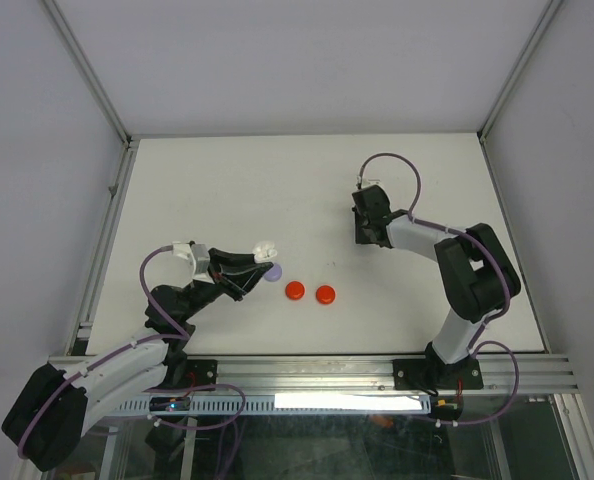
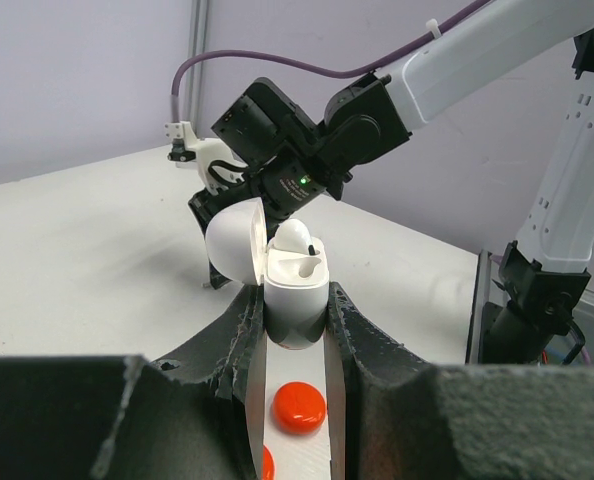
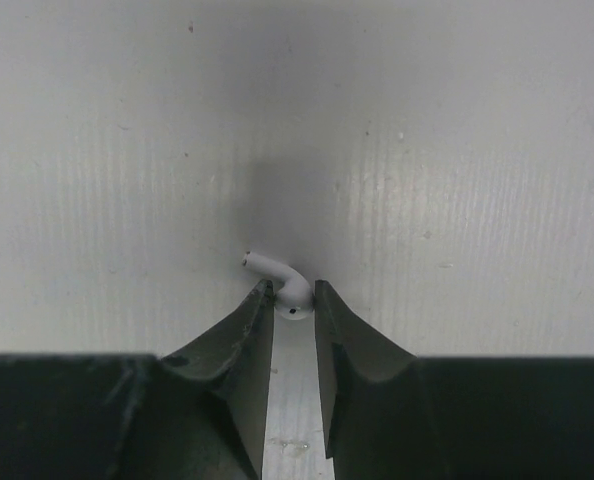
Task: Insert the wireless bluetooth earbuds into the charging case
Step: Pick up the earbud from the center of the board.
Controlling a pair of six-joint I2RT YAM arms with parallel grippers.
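Your right gripper [image 3: 293,293] was down on the worktop [image 1: 227,180] in its right half, about midway between the far and near edges. Its fingertips were pressed against either side of the head of a white earbud [image 3: 283,284], whose stem angled away to the left and lay on the surface. Bare worktop surrounded that spot out to the far and right edges.

Your left gripper [image 2: 294,296] was pinching the white charging case [image 2: 295,285] by its lower body, upright over the worktop left of centre. The lid [image 2: 232,240] was swung open to the left, and a second earbud [image 2: 293,235] sat in one socket.

A lilac disc [image 1: 274,271] lay just beside that gripper. Two red discs [image 1: 294,290] [image 1: 325,294] lay side by side toward the near edge, between the two arms. The far left corner held open room.
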